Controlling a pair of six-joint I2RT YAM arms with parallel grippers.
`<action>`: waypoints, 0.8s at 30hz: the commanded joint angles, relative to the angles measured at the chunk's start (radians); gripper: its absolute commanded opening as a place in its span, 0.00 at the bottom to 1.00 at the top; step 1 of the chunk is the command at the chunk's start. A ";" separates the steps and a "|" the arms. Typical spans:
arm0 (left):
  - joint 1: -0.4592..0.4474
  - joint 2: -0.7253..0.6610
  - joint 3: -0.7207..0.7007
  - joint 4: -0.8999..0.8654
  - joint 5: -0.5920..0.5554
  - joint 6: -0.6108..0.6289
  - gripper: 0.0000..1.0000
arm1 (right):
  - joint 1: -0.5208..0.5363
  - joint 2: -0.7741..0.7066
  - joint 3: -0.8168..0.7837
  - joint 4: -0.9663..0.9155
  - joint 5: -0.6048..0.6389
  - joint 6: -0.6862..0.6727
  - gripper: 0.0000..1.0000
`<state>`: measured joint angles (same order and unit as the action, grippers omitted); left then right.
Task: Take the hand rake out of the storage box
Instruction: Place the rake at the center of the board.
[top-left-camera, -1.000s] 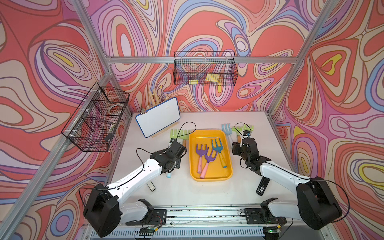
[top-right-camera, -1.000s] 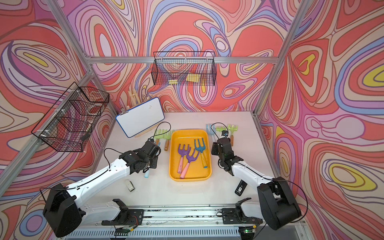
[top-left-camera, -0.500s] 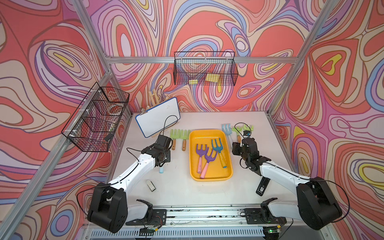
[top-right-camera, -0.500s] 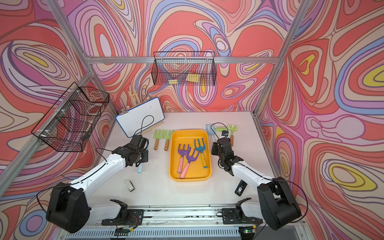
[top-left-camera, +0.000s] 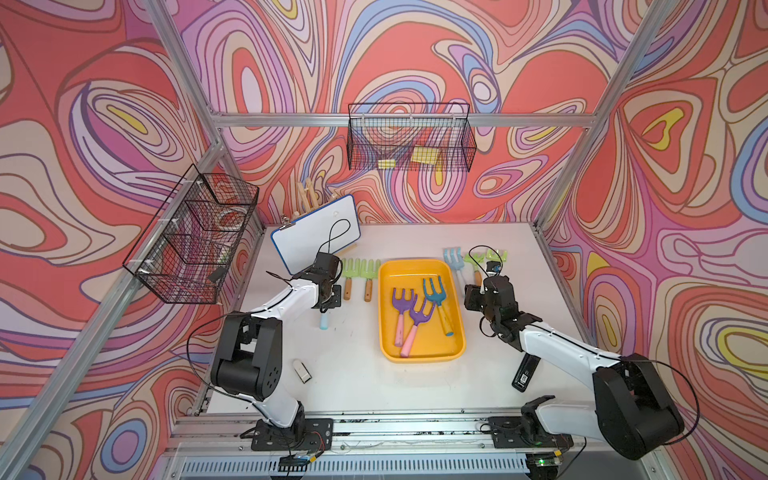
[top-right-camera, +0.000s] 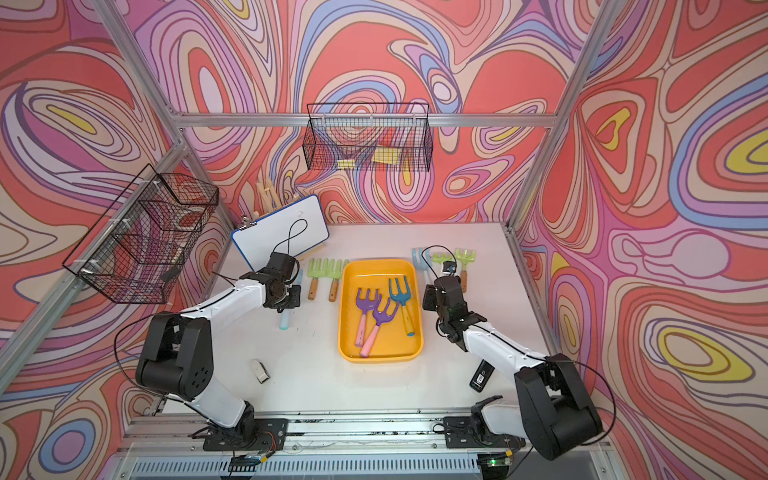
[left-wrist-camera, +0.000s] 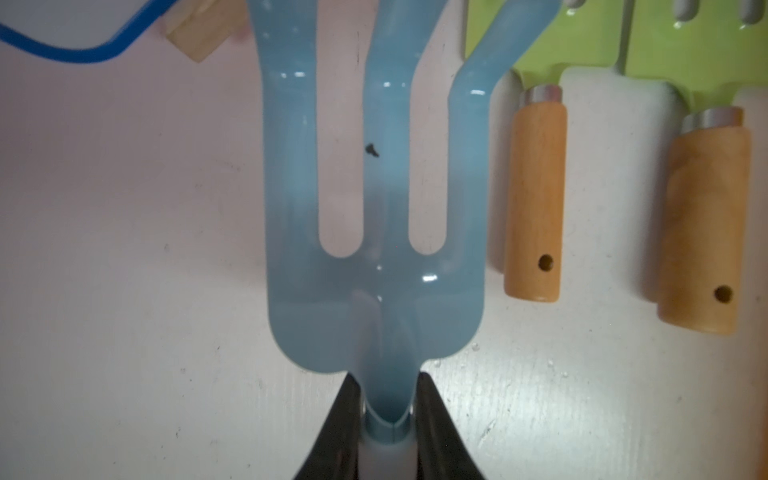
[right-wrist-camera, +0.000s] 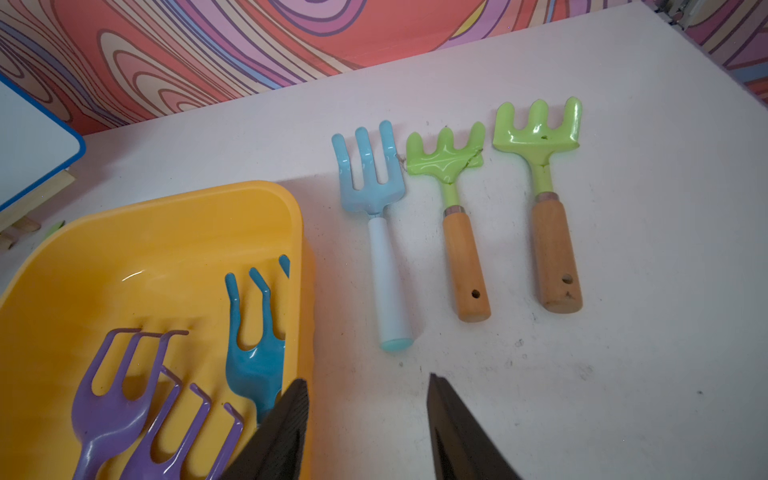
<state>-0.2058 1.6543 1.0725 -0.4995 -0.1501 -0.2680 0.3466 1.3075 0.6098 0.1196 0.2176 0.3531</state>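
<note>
Where its neck narrows into the white handle, the light blue hand rake (left-wrist-camera: 374, 291) is clamped between the black fingers of the left claw (left-wrist-camera: 388, 386), which are closed tight on it. The rake is held outside the storage box (top-left-camera: 422, 359), well to its left, with the tines pointed toward the whiteboard (top-left-camera: 316, 237). Whether the rake touches the table (top-left-camera: 353, 386) cannot be told. Two green rakes (top-left-camera: 358, 274) with wooden handles are seen lying between it and the box.

Inside the box, two purple rakes (top-left-camera: 409, 307) and a teal rake (top-left-camera: 434, 293) are left lying. The right claw (right-wrist-camera: 368, 382) is held just beside the box's right rim, above bare table, its jaws apart and nothing between them. Beyond it, a second pale blue rake (right-wrist-camera: 374, 183) and two more green rakes (right-wrist-camera: 498, 149) are laid side by side.

The table is white and scuffed. A small white object (top-left-camera: 301, 371) lies near its front left, and a black device (top-left-camera: 525, 374) lies beside the right arm. Swirl-patterned walls enclose the space, and black wire baskets (top-left-camera: 409, 139) are hung on them.

Compared with a second ago, the left arm has been swung away from the box's left rim and past the first pair of green rakes, which are now uncovered. The right arm is unchanged.
</note>
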 joint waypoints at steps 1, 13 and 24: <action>0.021 0.055 0.056 0.013 0.025 0.036 0.09 | 0.002 0.018 0.028 -0.004 -0.003 -0.006 0.51; 0.088 0.178 0.133 -0.011 0.071 0.052 0.14 | 0.002 0.033 0.042 -0.014 -0.007 -0.012 0.51; 0.092 0.260 0.205 -0.083 0.093 0.052 0.19 | 0.002 0.034 0.044 -0.014 -0.009 -0.013 0.51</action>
<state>-0.1181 1.8992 1.2602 -0.5304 -0.0719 -0.2272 0.3466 1.3323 0.6365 0.1120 0.2119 0.3492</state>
